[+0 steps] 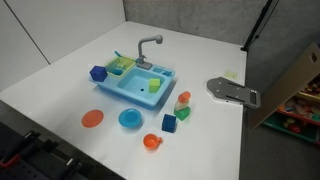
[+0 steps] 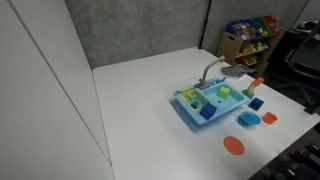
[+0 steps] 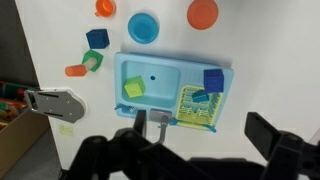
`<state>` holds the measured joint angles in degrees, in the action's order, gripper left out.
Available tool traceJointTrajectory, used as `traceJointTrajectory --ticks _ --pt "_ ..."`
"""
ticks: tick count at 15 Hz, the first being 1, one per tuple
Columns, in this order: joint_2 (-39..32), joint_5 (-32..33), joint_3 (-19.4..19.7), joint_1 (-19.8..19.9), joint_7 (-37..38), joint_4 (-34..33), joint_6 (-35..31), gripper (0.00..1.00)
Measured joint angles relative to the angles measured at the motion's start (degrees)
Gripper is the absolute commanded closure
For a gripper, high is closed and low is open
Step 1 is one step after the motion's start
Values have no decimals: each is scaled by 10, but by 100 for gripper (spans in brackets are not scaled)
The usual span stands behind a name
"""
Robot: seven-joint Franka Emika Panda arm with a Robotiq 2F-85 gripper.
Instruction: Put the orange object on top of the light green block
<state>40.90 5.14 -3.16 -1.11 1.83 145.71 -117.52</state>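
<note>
The tiny orange object (image 3: 75,70) is stacked on a darker green block on the white table; it also shows in both exterior views (image 1: 183,98) (image 2: 256,83). The light green block (image 3: 133,88) sits inside the basin of the blue toy sink (image 3: 160,66), and it shows there in both exterior views (image 1: 155,85) (image 2: 224,93). My gripper (image 3: 185,150) is open and empty, high above the faucet side of the sink, far from both objects. It does not show in either exterior view.
A blue cube (image 3: 213,80) rests on the sink's edge by the yellow-green rack (image 3: 198,108). Another blue cube (image 3: 97,38), an orange cup (image 3: 105,7), a blue bowl (image 3: 143,27) and an orange plate (image 3: 203,13) lie beyond the sink. A metal hinge piece (image 3: 55,102) lies near the table edge.
</note>
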Motion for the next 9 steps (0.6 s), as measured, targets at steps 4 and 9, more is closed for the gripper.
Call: traceJointTrajectory --ticks 4,9 --pt "-36 0 -4 0 5 -7 -7 0" --pt "-106 1 -8 7 21 -40 -29 0"
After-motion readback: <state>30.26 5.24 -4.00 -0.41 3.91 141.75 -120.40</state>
